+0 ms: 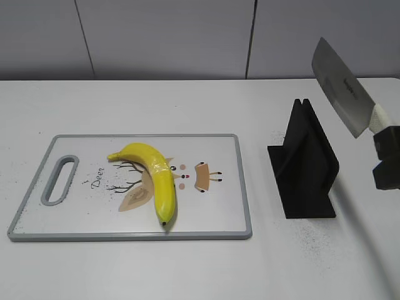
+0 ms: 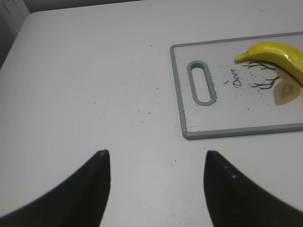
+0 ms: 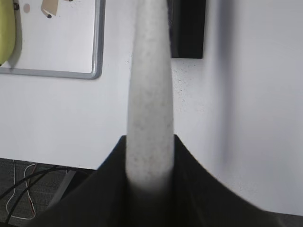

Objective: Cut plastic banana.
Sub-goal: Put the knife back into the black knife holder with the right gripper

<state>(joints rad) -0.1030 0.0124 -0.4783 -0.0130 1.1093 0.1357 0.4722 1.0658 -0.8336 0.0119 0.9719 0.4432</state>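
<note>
The plastic banana (image 1: 156, 175) is glossy yellow with a dark tip and lies on the white cutting board (image 1: 212, 215), over the deer drawing. It also shows in the left wrist view (image 2: 277, 52) and at the edge of the right wrist view (image 3: 7, 33). My right gripper (image 1: 387, 159) is shut on the pale handle (image 3: 149, 94) of a knife, whose broad steel blade (image 1: 340, 84) is raised in the air above and to the right of the black knife stand (image 1: 306, 165). My left gripper (image 2: 156, 153) is open and empty over bare table, left of the board.
The board has a grey rim and a handle slot (image 1: 59, 180) at its left end. The black knife stand sits on the table right of the board. Cables (image 3: 23, 184) hang below the table's front edge.
</note>
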